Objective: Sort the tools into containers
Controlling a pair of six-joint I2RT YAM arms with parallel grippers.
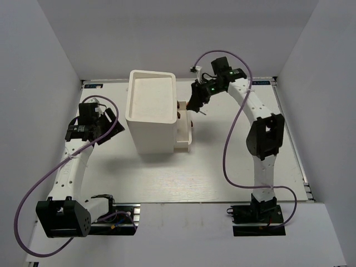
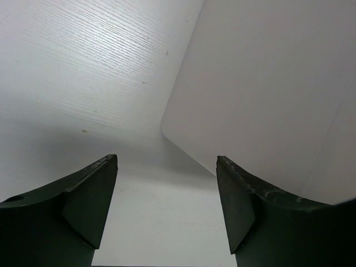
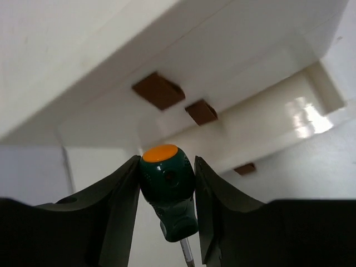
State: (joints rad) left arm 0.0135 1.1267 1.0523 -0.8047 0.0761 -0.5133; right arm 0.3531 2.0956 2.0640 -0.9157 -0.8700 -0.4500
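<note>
**Right gripper holding the orange-green screwdriver at the bins**
The right gripper (image 3: pixel 167 162) is clamping the screwdriver (image 3: pixel 166 186) by its stubby handle, with the narrow bin (image 3: pixel 267 119) just ahead of its tips. I judge it should be centring over an opening before letting go. The long axis is running across the fingers, orange cap toward the wrist camera and shaft out the far side. The left gripper (image 2: pixel 167 167) is hanging open and empty beside the tall bin (image 1: pixel 150 119).

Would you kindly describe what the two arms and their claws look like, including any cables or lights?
Both the left arm and right arm have white links, black joint housings and a looping purple cable. Small green lights glow near the right wrist. The left claw and right claw have dark, wedge-shaped fingers.
</note>
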